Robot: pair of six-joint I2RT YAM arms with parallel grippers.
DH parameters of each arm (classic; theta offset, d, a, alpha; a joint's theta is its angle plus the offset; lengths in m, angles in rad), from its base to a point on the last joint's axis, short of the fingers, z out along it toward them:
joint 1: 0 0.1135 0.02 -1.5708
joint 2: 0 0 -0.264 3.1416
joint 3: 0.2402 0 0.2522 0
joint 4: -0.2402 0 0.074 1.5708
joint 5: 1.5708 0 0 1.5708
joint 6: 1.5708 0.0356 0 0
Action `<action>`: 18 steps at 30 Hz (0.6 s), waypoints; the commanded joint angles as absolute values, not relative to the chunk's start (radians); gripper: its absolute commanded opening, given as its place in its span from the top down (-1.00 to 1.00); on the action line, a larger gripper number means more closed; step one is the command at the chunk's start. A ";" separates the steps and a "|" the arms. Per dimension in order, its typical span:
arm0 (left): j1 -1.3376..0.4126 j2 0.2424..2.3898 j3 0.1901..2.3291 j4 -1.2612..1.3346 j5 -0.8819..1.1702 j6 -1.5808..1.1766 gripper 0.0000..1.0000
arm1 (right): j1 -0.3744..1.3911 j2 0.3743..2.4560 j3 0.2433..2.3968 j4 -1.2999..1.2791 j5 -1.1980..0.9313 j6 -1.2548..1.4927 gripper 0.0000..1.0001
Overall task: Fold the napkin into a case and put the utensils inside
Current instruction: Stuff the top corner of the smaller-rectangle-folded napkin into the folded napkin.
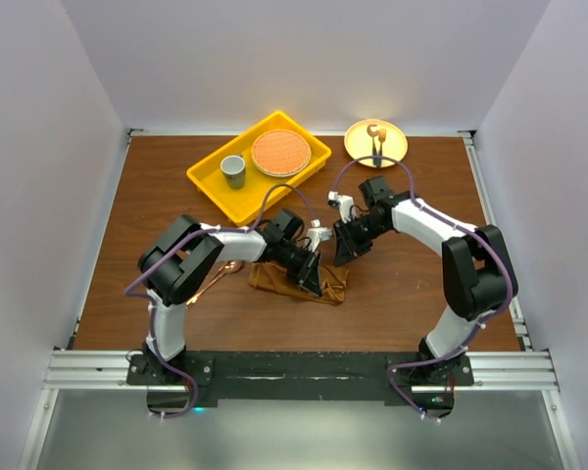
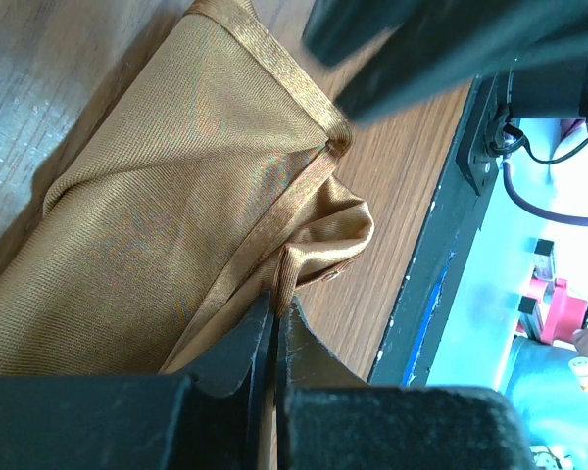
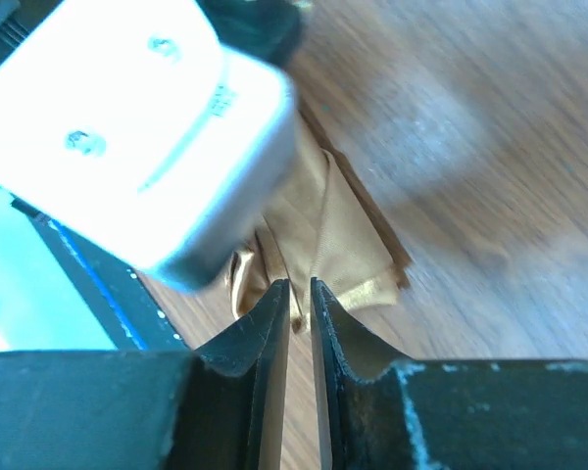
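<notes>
Yellow tray (image 1: 245,199), grey cup (image 1: 233,170), yellow plate (image 1: 393,148)

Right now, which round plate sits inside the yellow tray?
The orange plate, beside the grey cup; the yellow plate rests directly on the table at the far right.

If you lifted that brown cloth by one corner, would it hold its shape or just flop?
Probably flop: the napkin lies in soft creases and bunches up at its folded corner, so it would likely drape and come unfolded. Its sheen hints that it may be slippery to pinch. It looks thin, so it is probably light.
</notes>
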State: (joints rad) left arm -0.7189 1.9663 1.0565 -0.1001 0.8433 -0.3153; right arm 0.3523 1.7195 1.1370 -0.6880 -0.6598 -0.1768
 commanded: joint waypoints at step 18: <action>-0.690 2.020 1.081 -0.109 0.859 -0.354 1.00 | 0.474 1.589 0.965 -0.434 -0.439 -0.184 0.30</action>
